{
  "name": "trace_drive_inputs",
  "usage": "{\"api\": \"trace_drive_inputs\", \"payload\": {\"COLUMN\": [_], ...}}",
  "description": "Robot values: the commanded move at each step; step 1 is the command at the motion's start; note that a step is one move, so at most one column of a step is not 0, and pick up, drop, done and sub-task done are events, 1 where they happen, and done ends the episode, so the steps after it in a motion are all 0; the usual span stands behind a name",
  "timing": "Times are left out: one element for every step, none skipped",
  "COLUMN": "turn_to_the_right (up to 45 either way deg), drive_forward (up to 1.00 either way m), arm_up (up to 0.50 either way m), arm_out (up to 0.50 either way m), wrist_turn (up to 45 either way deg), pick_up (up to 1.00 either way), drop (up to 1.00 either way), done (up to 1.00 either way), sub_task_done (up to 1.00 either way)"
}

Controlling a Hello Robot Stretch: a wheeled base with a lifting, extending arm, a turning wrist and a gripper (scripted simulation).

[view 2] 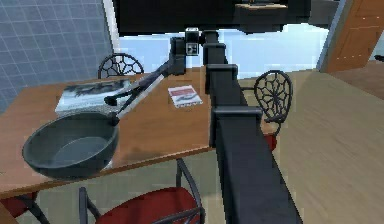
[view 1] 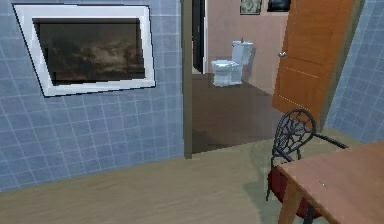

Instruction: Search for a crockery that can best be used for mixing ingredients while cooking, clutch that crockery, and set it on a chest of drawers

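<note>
Arm side view: pincer [view 2: 126, 98] near grey bowl [view 2: 68, 148] on wooden table [view 2: 172, 126]; whether it grasps anything, cannot tell.

table [view 1: 345, 180]: cut at right edge | red chair [view 2: 150, 208]: cut at bottom | fingers [view 2: 155, 80]: hold unclear

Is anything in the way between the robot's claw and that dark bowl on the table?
Nothing visible does. The gripper is at the rim of the bowl; the magazine and booklet lie aside.

Soft even indoor light, gentle shading on the blue tiled wall [view 1: 100, 140], tabletop [view 2: 160, 125] brightly lit
</note>
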Motion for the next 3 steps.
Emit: {"api": "trace_drive_inputs", "payload": {"turn_to_the_right": [0.0, 0.0, -45.0], "drive_forward": [0.0, 0.0, 0.0], "arm_up": [0.0, 0.0, 0.0], "arm_out": [0.0, -0.44, 0.0], "wrist_turn": [-18.0, 0.0, 0.0], "pick_up": [0.0, 0.0, 0.0], "drop": [0.0, 0.0, 0.0], "done": [0.0, 0.0, 0.0], "sub_task_done": [0.0, 0.0, 0.0]}}
